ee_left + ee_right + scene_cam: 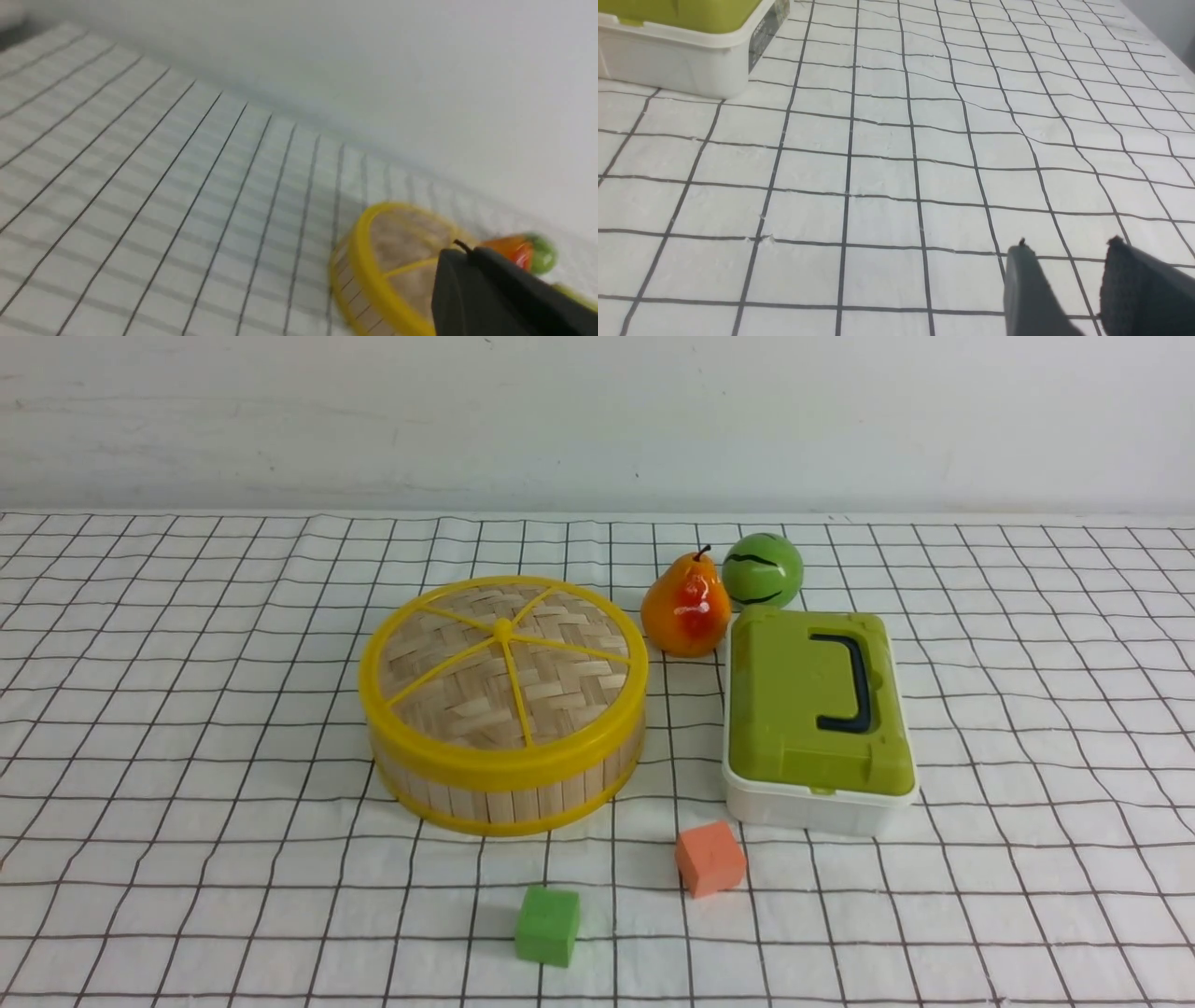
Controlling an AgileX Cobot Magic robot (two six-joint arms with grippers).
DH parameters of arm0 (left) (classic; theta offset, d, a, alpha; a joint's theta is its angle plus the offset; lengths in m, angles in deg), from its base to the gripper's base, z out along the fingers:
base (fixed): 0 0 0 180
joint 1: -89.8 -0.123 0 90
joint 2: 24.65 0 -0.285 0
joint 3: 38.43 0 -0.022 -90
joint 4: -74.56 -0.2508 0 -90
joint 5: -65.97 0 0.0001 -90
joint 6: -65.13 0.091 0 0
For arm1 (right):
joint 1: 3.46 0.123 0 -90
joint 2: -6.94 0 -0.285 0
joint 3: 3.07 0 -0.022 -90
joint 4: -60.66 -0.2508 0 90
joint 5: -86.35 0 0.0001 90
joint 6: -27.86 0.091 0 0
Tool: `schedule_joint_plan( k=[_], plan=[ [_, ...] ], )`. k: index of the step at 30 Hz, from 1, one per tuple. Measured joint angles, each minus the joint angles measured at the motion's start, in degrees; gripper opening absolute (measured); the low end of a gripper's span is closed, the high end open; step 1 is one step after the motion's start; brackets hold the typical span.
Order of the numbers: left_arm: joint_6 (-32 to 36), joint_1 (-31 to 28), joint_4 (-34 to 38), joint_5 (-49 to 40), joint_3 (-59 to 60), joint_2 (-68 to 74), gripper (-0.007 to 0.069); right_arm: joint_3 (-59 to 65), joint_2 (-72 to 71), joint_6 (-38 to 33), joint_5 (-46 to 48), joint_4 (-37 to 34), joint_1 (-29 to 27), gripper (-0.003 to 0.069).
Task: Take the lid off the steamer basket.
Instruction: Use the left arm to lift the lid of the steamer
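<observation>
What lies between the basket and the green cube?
Nothing. The front view shows only bare cloth between the basket and the green cube.

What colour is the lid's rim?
Yellow; the lid shows best in the front view.

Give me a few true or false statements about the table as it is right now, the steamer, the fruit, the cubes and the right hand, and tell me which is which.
1. The lid sits on the steamer basket. True.
2. The orange cube lies inside the basket. False: it lies on the cloth, in front of the basket and to its right.
3. The pear stands upright next to the green ball. True.
4. The right hand grips the lid's rim. False: it is open over the cloth and holds nothing.
</observation>
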Motion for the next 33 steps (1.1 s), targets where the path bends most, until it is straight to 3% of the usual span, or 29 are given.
schedule_joint_plan(
  k=[3,6,9,12,14,17,24,27,30,32,33],
  plan=[
    [1.1,0.0,1.6,-4.3,-2.4,7.9,-0.0013,0.0,0.0,0.0,0.0,0.0,0.0,0.0240],
    [6.1,0.0,9.2,-7.3,-4.7,16.2,-0.0013,0.0,0.0,0.0,0.0,0.0,0.0,0.0240],
    [17.6,0.2,22.5,-9.5,-7.8,23.8,-0.0013,0.0,0.0,0.0,0.0,0.0,0.0,0.0240],
    [35.6,3.8,39.0,-11.9,-15.0,33.3,-0.0013,0.0,0.0,0.0,0.0,0.0,0.0,0.0240],
    [38.3,6.1,40.7,-12.5,-19.3,36.9,-0.0013,0.0,0.0,0.0,0.0,0.0,0.0,0.0240],
    [37.9,11.1,37.7,-13.9,-28.9,44.5,-0.0013,0.0,0.0,0.0,0.0,0.0,0.0,0.0240],
    [24.5,21.8,11.4,-24.4,-54.3,63.8,0.0006,0.0,0.0,0.0,0.0,0.0,0.0,0.0240],
    [22.4,23.8,6.1,-27.2,-60.6,69.3,0.0069,0.0,0.0,0.0,0.0,0.0,0.0,0.0240],
    [17.7,24.4,-0.4,-26.7,-66.0,75.9,0.0201,0.0,0.0,0.0,0.0,0.0,0.0,0.0240],
    [16.4,24.4,-2.4,-26.1,-67.5,77.7,0.0243,0.0,0.0,0.0,0.0,0.0,0.0,0.0240],
    [14.7,24.4,-4.1,-25.2,-68.7,80.1,0.0317,0.0,0.0,0.0,0.0,0.0,0.0,0.0240]
  ],
)
